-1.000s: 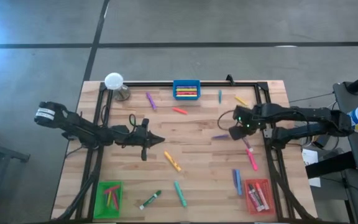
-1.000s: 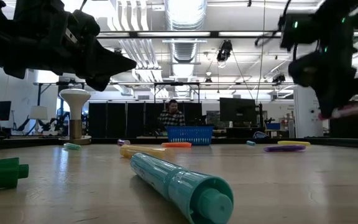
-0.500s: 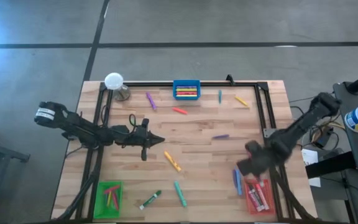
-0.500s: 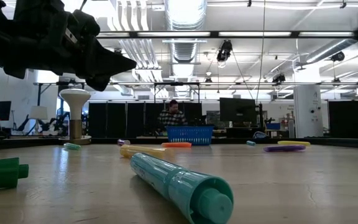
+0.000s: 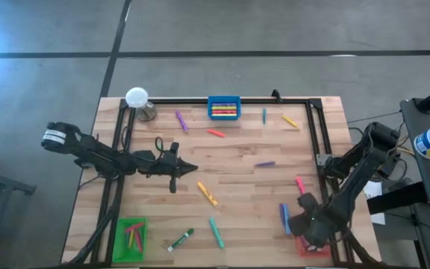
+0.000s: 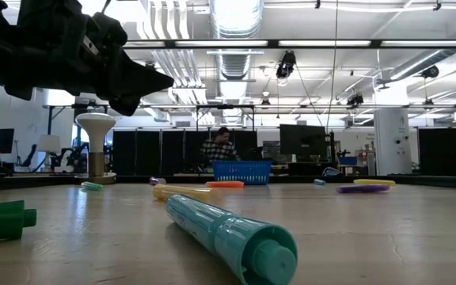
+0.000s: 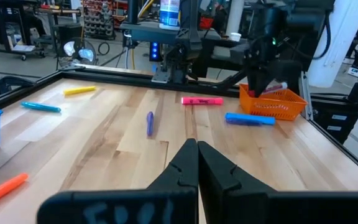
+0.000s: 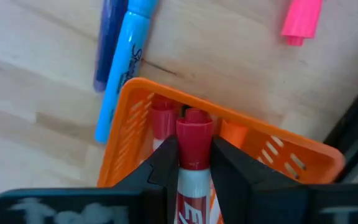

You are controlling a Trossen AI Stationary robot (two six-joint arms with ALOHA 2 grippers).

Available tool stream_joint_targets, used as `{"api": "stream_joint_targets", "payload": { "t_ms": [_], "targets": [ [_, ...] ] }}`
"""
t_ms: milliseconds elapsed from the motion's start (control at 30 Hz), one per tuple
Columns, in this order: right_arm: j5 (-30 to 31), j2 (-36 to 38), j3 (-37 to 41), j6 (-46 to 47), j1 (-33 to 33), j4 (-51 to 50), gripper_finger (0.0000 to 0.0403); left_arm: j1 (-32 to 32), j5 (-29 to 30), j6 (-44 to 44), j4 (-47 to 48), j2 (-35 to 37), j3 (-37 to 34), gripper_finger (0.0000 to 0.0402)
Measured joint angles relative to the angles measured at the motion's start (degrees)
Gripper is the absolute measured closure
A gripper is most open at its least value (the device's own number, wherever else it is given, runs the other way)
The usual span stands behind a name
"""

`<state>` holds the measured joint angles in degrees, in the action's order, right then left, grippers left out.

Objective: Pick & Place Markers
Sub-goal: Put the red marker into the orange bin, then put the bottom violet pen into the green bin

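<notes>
My right claw (image 8: pixel 194 163) pinches a red-capped white marker (image 8: pixel 193 155) over the orange mesh tray (image 8: pixel 135 118); next, I should release.

My right pincer (image 8: pixel 190 163) grips a red-capped white marker (image 8: pixel 193 149), cap pointing into the orange tray (image 8: pixel 303 157) at the table's near right, where more red markers (image 8: pixel 161 118) lie. Just left of that tray, a light blue marker (image 8: pixel 124 65) and a dark blue one (image 8: pixel 109 38) lie side by side, with a pink marker (image 5: pixel 300 184) a little farther back. Scattered flat across the wood are purple (image 5: pixel 265 164), yellow (image 5: pixel 207 193), teal (image 5: pixel 216 232), green (image 5: pixel 180 240) and orange (image 5: pixel 215 133) markers. Others fill the blue tray (image 5: pixel 224 100) at the far edge and the green tray (image 5: pixel 119 236) near left.
</notes>
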<state>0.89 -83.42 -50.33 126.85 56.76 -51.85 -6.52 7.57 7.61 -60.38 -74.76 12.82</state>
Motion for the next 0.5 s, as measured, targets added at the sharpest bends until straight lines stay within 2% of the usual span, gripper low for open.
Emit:
{"api": "stream_joint_targets", "payload": {
  "t_ms": [300, 500],
  "targets": [
    [-9.2, -5.58, -1.45, -4.76, -1.85, 0.13, 0.0281, 0.0, 0.0, 0.57, 0.0, 0.0, 0.0, 0.0401],
    [-9.97, -3.65, -3.3, -14.65, -3.83, -0.26, 0.0262, 0.0, 0.0, 0.57, 0.04, 0.0, 0.0, 0.0401]
  ]
}}
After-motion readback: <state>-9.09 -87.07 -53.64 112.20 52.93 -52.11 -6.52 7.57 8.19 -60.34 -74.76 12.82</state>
